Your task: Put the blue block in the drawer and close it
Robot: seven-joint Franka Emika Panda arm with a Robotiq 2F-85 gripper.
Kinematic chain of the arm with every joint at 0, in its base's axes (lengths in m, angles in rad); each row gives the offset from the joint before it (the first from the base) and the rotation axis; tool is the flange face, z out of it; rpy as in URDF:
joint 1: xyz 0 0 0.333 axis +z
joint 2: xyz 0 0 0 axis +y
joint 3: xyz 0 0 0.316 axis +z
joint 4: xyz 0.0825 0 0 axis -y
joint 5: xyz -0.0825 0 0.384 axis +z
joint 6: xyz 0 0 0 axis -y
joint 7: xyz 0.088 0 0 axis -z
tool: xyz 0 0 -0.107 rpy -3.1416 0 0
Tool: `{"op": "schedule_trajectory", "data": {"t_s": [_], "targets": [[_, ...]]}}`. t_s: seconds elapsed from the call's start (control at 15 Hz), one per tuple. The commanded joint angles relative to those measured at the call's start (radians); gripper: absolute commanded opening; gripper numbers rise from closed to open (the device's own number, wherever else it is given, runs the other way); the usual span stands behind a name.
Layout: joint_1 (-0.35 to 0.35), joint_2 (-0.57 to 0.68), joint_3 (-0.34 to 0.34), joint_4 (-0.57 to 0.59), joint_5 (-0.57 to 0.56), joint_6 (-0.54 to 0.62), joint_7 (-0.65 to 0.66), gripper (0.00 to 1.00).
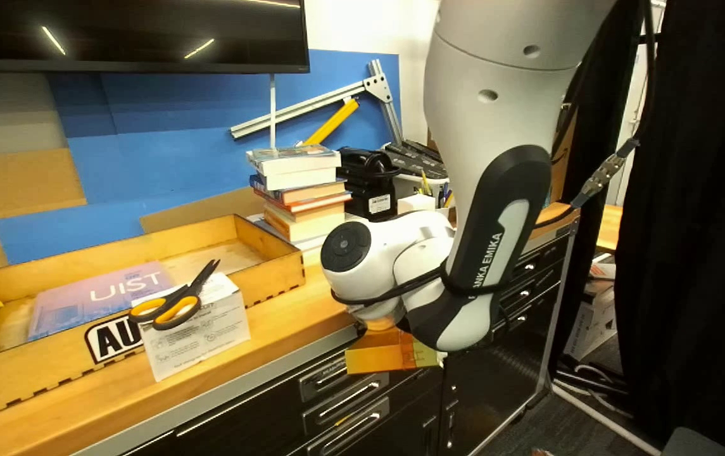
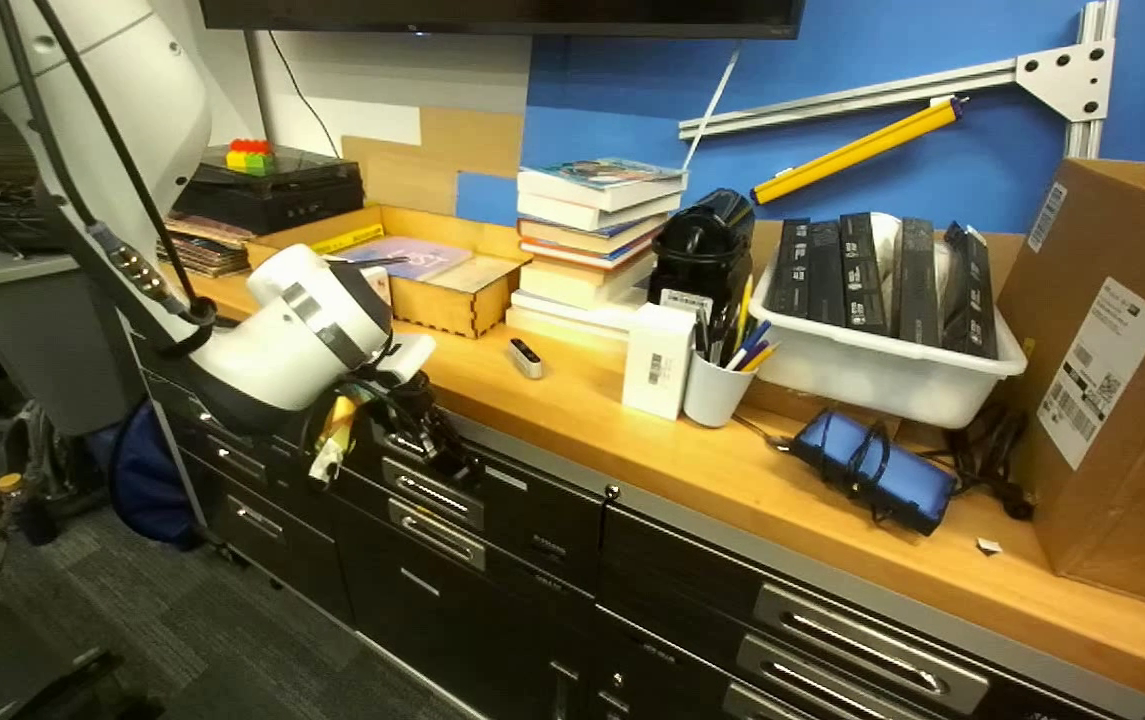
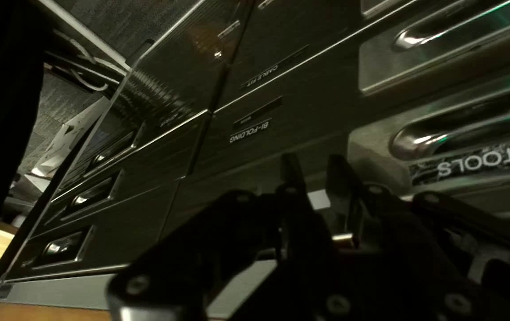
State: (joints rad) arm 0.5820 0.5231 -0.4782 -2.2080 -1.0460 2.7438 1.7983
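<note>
I see no light-blue cube in any view; the block is hidden or out of view. My gripper (image 3: 315, 167) has its two black fingers apart, with nothing seen held between them. In an exterior view the gripper (image 2: 457, 462) hangs just below the bench edge, in front of the dark drawer fronts. The wide, shallow top drawer (image 2: 542, 505) has a white label and looks flush with the cabinet. In the wrist view this drawer (image 3: 246, 178) lies beyond the fingertips, and its handle is mostly covered by the gripper. Whether the fingers touch it I cannot tell.
Lower drawers have silver handles, one marked TOOLS (image 3: 415, 142). On the wooden bench stand a wooden tray (image 1: 273, 278), scissors (image 1: 175, 307) on a white box, stacked books (image 2: 592, 240), a pen cup (image 2: 717, 390), a white bin (image 2: 882, 375) and a cardboard box (image 2: 1122, 380).
</note>
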Motion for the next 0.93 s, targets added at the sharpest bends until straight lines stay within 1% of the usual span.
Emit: {"op": "schedule_trajectory", "data": {"t_s": [0.0,0.07,0.13,0.2,0.33,0.4,0.53,0.6,0.67,0.73,0.87], "targets": [[-0.025,-0.234,0.001,-0.157,0.051,-0.073,-0.214,0.57],[-0.085,-0.281,0.057,-0.199,0.063,-0.075,-0.285,0.64],[-0.129,-0.333,0.1,-0.241,0.073,-0.087,-0.354,0.72],[-0.158,-0.388,0.124,-0.279,0.092,-0.08,-0.427,0.79],[-0.227,-0.492,0.199,-0.361,0.149,-0.085,-0.566,0.94],[-0.25,-0.532,0.231,-0.395,0.194,-0.081,-0.638,0.99],[-0.256,-0.601,0.273,-0.451,0.305,-0.085,-0.781,1.0],[-0.322,-0.63,0.369,-0.469,0.37,-0.105,-0.856,1.0],[-0.319,-0.652,0.403,-0.477,0.446,-0.133,-0.931,1.0],[-0.204,-0.675,0.321,-0.475,0.503,-0.178,-1.004,1.0],[-0.177,-0.752,0.328,-0.421,0.582,-0.347,-1.152,1.0]]}}
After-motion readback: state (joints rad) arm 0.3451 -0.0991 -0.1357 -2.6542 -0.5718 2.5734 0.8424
